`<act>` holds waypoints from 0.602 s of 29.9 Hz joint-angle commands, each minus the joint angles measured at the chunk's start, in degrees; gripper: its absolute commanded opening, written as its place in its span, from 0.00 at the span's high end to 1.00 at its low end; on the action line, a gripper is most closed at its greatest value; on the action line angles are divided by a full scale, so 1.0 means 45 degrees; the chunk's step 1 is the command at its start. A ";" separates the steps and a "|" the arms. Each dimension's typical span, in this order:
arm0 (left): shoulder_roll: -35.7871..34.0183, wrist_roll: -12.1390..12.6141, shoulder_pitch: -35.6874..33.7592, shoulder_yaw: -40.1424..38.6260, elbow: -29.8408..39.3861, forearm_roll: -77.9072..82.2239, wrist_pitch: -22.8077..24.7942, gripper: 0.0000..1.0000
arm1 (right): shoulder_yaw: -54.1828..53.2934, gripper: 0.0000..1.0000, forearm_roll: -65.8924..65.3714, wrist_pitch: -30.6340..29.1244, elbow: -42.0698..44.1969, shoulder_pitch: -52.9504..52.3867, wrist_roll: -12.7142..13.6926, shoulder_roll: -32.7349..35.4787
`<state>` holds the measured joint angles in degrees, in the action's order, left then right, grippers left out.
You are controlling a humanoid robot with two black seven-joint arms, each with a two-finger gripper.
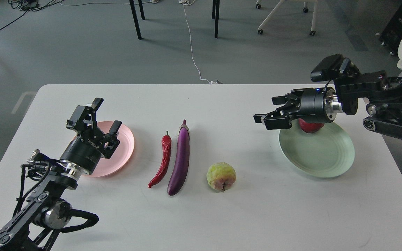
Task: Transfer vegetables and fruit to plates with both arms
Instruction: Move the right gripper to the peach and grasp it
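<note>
Both grippers, left (105, 116) and right (269, 113), spread and empty; pomegranate (311, 126) sits near the mint plate's (318, 153) far rim and could roll off if nudged.

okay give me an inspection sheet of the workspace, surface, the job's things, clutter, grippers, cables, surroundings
Surface: white table, no spills seen.
Job's things: red chili pepper and purple eggplant lie side by side mid-table; yellow-green fruit lies to their right, on the table. Pomegranate sits on the far part of the green plate, partly hidden by the wrist. Pink plate holds no food that shows.
Clutter: nothing seen.
Grippers: left gripper open over the pink plate; right gripper open, empty, beside the green plate's far left rim.
Cables: black loops on the left arm; white cable across the floor.
Surroundings: grey floor, table legs, a wheeled chair.
</note>
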<state>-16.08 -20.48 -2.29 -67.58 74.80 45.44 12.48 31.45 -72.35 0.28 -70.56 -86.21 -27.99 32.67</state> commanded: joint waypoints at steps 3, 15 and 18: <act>-0.0059 0.0000 0.0040 -0.0001 0.0135 0.0000 -0.0001 0.02 | 0.0392 0.03 0.0276 -0.0003 -0.0296 -0.0100 -0.0002 -0.1886; -0.0078 0.0000 0.0118 -0.0118 0.0194 0.0000 -0.0040 0.02 | 0.2307 0.03 0.0276 0.0016 -0.0159 -0.0080 -0.0002 -0.3686; -0.0098 0.0000 0.0118 -0.0157 0.0194 0.0000 -0.0040 0.02 | 0.2444 0.03 0.0257 0.0016 -0.0101 -0.0022 -0.0002 -0.3843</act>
<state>-16.45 -20.48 -1.77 -68.12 75.69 45.44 12.30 41.81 -71.09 0.35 -71.21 -86.57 -28.00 16.00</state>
